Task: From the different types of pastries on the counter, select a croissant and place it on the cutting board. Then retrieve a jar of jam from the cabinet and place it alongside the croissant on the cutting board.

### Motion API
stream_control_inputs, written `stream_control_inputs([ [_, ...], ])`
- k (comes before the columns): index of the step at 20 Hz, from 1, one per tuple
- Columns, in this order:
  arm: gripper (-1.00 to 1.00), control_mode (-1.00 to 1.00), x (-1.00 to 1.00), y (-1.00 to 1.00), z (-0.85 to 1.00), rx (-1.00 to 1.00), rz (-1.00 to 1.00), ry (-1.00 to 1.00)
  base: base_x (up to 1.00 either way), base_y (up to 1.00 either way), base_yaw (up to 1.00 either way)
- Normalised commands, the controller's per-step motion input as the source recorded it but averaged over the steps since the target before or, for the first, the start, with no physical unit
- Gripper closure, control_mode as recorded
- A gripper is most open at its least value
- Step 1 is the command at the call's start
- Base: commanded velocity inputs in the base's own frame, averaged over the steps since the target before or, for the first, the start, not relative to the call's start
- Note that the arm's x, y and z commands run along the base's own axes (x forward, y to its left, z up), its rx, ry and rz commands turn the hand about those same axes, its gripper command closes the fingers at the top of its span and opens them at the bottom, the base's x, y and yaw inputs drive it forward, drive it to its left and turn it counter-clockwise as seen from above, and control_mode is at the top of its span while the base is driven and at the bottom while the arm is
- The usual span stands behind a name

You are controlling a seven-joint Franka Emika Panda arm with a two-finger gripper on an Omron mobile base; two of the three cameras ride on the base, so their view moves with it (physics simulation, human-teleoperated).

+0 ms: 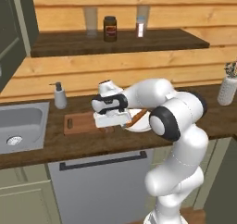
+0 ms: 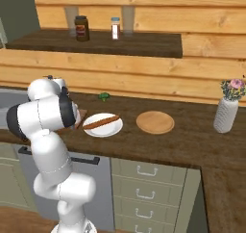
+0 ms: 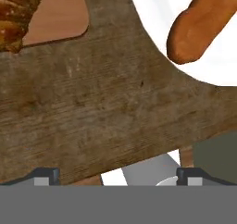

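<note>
Golden-brown croissant [image 3: 16, 15] on cutting board [image 3: 58, 15], beside wide-open, empty end effector [image 3: 116, 174]

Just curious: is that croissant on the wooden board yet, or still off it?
On it. In the hand view the croissant lies on the cutting board, on the counter.

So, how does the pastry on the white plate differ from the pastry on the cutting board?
The stick pastry is long, thin and smooth, while the croissant looks lumpy and flaky. The stick pastry is an even reddish-brown; the croissant is golden-brown with darker spots. The stick pastry lies on the white plate, and the croissant lies on the cutting board. Both rest near each other on the counter, and the open gripper holds neither.
</note>
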Motion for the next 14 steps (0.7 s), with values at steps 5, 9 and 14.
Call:
stream_control_inputs([
  [5,-1.00,1.00,0.00,0.00,0.00,0.00,0.00,0.00,-0.83,0.00,0.00],
  [9,-1.00,1.00,0.00,0.00,0.00,0.00,0.00,0.00,-0.84,0.00,0.00],
  [14,-1.00,1.00,0.00,0.00,0.00,0.00,0.00,0.00,-0.84,0.04,0.00],
])
